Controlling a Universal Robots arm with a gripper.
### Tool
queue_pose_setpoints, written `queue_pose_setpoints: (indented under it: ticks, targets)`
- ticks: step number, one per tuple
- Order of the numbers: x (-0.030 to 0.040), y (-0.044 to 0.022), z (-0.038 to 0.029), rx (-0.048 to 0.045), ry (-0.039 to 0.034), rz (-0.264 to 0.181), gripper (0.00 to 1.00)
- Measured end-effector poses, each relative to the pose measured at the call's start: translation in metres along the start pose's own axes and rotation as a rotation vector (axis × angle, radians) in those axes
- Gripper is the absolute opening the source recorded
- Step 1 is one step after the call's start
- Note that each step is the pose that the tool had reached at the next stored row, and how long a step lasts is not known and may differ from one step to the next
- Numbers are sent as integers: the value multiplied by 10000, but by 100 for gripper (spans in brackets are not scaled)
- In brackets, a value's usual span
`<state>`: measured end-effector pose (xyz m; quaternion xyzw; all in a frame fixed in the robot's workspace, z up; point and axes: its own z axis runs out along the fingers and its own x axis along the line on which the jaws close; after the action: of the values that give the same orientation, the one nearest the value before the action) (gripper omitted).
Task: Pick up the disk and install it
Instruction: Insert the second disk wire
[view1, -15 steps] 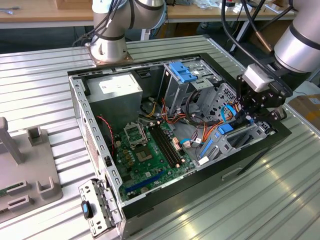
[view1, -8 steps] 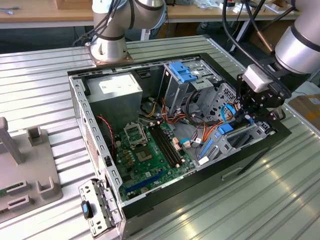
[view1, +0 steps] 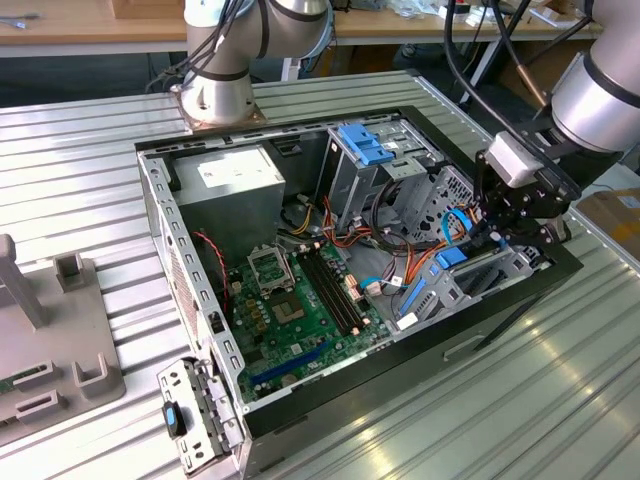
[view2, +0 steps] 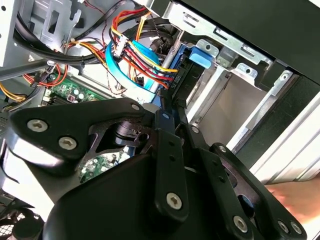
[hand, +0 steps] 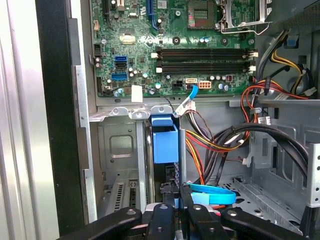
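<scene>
The disk (view1: 451, 256) stands on edge in the metal drive cage (view1: 500, 275) at the case corner on the exterior view's right. Its blue carrier tab (hand: 165, 142) pokes up between the cage rails, and its dark body (view2: 186, 80) runs down into the slot. My gripper (view1: 497, 240) hangs right over that cage. In both wrist views its black fingers come together on the disk's near edge, so the gripper (hand: 174, 194) (view2: 167, 107) looks shut on it.
Red, orange and yellow power wires (view2: 142, 55) and a flat blue cable (hand: 212, 192) crowd the cage. The green motherboard (view1: 300, 290), the power supply (view1: 225, 175) and a ribbed blue flap (view1: 362, 145) are in the open case. A grey fixture (view1: 50, 340) stands at the exterior view's left.
</scene>
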<state>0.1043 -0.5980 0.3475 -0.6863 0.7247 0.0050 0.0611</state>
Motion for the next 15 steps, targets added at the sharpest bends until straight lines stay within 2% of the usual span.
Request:
queue_pose_setpoints:
  ticks: [9, 10, 11, 15]
  targets:
    - [23, 14, 40, 20, 6, 211, 16]
    - [24, 22, 41, 17, -80, 246, 16]
    - [24, 26, 40, 16, -124, 270, 16]
    - [24, 29, 40, 22, -144, 351, 16]
